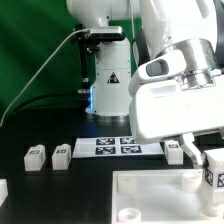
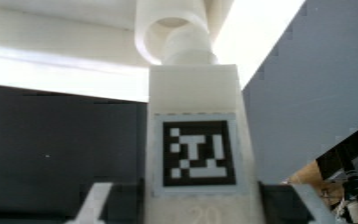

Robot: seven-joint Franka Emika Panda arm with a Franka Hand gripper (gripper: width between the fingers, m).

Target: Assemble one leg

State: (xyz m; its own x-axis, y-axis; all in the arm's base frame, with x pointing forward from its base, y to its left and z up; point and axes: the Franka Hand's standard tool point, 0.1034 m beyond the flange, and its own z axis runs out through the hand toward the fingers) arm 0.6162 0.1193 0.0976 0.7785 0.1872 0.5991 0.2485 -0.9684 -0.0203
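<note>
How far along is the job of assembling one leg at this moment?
Done: one leg is picked up, and the jaws look closed on it in the wrist view. In hand: it stands upright at a corner of the large white piece. Left: seating it in the socket. I cannot tell whether it is in yet. At least three other legs lie untouched on the table.

A robotics lab bench: a black table [image 1: 40,185] under the gripper [image 1: 195,150]; a green backdrop curtain [image 1: 30,50] far behind it; the marker board [image 1: 117,146] lying just beside it; white tagged furniture parts scattered around it.
</note>
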